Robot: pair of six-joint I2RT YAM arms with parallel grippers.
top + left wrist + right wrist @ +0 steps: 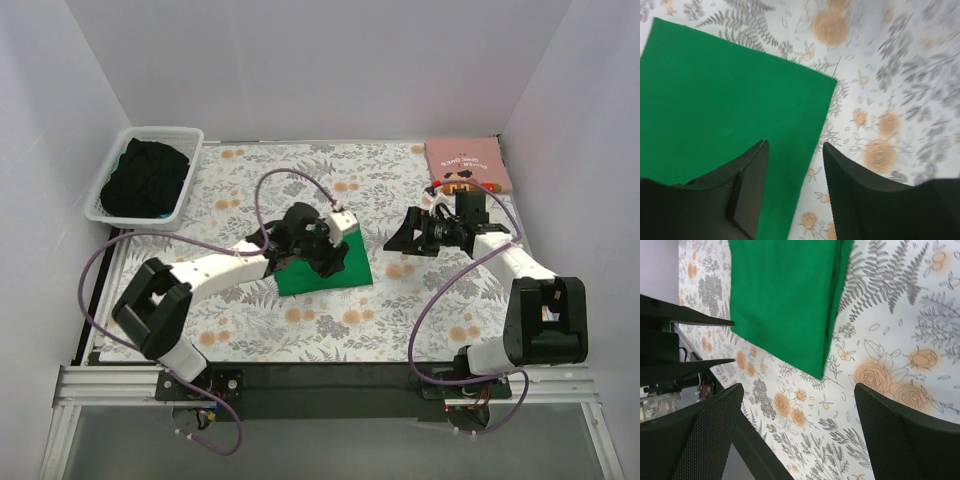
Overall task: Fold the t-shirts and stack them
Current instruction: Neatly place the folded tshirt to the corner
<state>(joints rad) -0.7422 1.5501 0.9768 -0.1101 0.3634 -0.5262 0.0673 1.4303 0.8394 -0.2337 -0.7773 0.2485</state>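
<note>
The green t-shirt (pixel 328 275) lies folded into a flat rectangle on the floral cloth at the table's middle. My left gripper (pixel 335 258) hovers over its right part, open and empty. In the left wrist view the shirt (pixel 725 100) fills the left side, and its right edge runs between my open fingers (pixel 795 145). The pink t-shirt (pixel 467 162) lies folded at the back right corner, print facing up. My right gripper (pixel 400 235) is open and empty, right of the green shirt and in front of the pink one. Its wrist view (pixel 799 387) shows the green shirt's corner (pixel 785 290) beyond the fingertips.
A white slatted basket (pixel 112 170) at the back left holds a heap of dark cloth (pixel 147 180). The floral table cloth (pixel 300 325) covers the table. White walls close in the back and sides. A black rail runs along the near edge (pixel 755 450).
</note>
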